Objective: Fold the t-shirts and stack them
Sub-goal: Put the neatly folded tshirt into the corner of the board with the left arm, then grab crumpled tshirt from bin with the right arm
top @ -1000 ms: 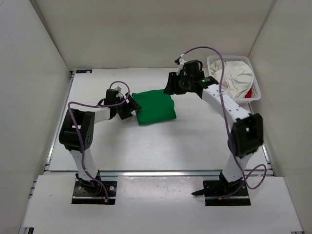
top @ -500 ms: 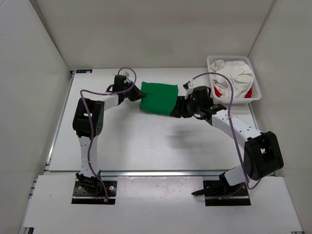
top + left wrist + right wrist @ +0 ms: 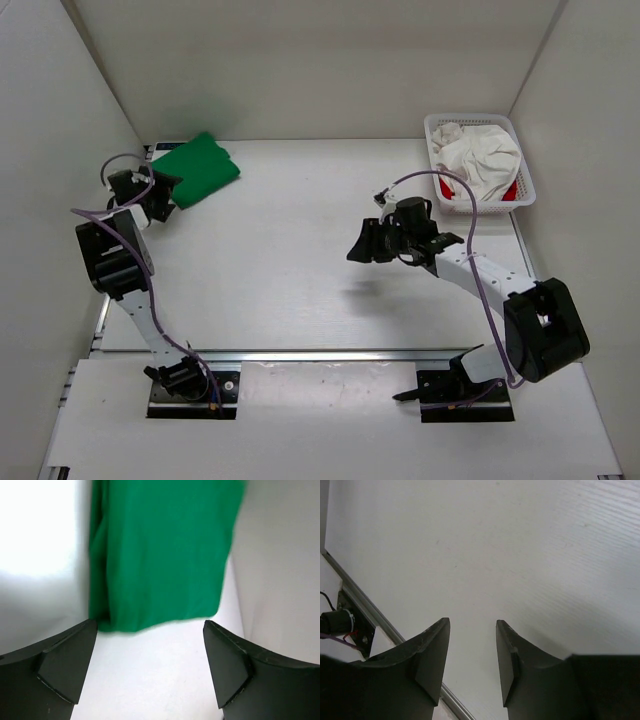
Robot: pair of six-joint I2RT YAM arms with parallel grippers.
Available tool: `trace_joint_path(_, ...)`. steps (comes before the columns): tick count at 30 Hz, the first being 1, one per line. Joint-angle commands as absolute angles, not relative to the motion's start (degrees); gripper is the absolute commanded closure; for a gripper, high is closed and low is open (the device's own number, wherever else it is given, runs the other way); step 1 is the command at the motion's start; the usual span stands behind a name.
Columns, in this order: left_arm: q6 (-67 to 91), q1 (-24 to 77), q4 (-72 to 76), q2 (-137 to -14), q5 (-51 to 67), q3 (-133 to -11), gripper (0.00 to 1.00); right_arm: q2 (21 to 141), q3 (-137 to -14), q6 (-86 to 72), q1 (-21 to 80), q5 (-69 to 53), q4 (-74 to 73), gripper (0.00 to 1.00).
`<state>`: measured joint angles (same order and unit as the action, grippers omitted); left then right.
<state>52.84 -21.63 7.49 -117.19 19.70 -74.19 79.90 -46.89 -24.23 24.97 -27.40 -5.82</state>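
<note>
Though compact and flat, bright green t-shirt [image 3: 200, 168], a smooth folded rectangle.

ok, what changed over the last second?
The green t-shirt moved from mid-table to the far-left corner; the left end effector let it go and is open beside it. The right end effector drew back to mid-table, open, empty. The white t-shirt, red t-shirt and basket unchanged.

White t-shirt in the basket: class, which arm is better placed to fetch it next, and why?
Right, probably. The right gripper is open and empty, on the same side as the basket holding the white t-shirt. The left gripper sits at the far left corner by the folded green t-shirt.
</note>
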Motion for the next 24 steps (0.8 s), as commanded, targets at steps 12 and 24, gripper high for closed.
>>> trace_joint_path(12,45.98,-8.56,6.08,-99.40,9.75,-66.35,0.01,77.96,-44.03,-27.33,24.35,-27.61,-0.53,0.72)
trace_joint_path(24,43.95,24.25,3.68,-99.95,21.88,-67.61,0.61,95.35,-82.15,-17.33,5.04,-0.54,-14.32,0.94)
